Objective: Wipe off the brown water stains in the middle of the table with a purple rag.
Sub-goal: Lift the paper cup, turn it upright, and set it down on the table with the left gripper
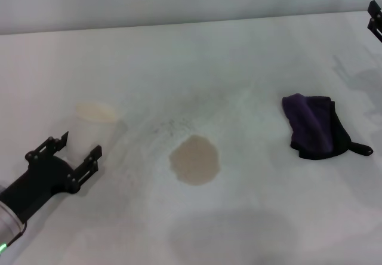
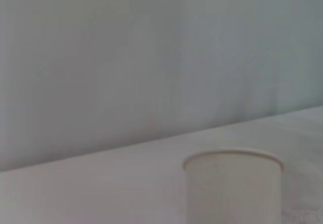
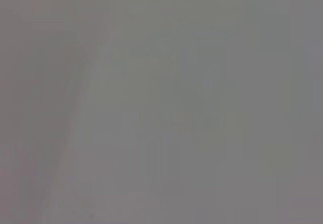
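- Left pincer [image 1: 76, 153], nearest the head camera at the counter's near left: fingers partly open, closed onto the paper cup [image 1: 94, 128] between them.
- Counter [image 1: 239, 217]: broad white matte surface with faint grey smudges; it carries everything listed below.
- Purple rag [image 1: 313, 125]: bunched in a loose heap on the right side, dark purple with black edging, a small black tab sticking out at its near right. Well apart from both pincers.
- Brown water stains [image 1: 194, 160]: one roundish tan patch in the middle, between cup and rag, nearer the cup. No cloth touches it.
- Paper cup again in the left wrist view [image 2: 233, 186]: upright, pale, rim open.
- Right pincer [image 1: 375, 19]: only a black bit shows at the far right edge, above the counter; cannot tell how its fingers stand. Right wrist view shows plain grey.
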Available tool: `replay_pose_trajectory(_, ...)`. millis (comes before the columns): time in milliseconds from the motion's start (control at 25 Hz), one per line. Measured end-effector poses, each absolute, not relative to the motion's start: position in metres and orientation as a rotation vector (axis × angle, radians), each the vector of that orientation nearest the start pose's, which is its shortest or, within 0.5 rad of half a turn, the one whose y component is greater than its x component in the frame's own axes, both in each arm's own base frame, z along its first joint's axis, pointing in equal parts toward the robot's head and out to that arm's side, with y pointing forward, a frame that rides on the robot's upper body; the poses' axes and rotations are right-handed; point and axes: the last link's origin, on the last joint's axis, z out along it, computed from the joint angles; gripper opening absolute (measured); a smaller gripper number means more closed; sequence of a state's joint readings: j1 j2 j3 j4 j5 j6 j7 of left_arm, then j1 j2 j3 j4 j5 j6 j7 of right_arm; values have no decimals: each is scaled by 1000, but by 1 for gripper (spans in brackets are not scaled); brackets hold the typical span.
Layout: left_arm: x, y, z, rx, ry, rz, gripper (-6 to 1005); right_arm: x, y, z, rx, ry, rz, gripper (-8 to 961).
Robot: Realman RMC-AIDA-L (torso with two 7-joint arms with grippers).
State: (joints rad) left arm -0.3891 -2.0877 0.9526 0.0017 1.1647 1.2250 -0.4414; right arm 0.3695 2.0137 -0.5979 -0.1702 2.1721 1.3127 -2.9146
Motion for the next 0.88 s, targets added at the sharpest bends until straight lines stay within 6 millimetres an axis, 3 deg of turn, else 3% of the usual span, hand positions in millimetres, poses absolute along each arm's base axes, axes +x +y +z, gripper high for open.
replay_pose_trajectory(560,-357,231,-80,-2186,-626,-572,662,366,313,64,-1612,262,569,829)
replay_pose_trajectory(880,-356,225,-79,-2184,-575,-572,665,366,313,63,-1618,262,566,830)
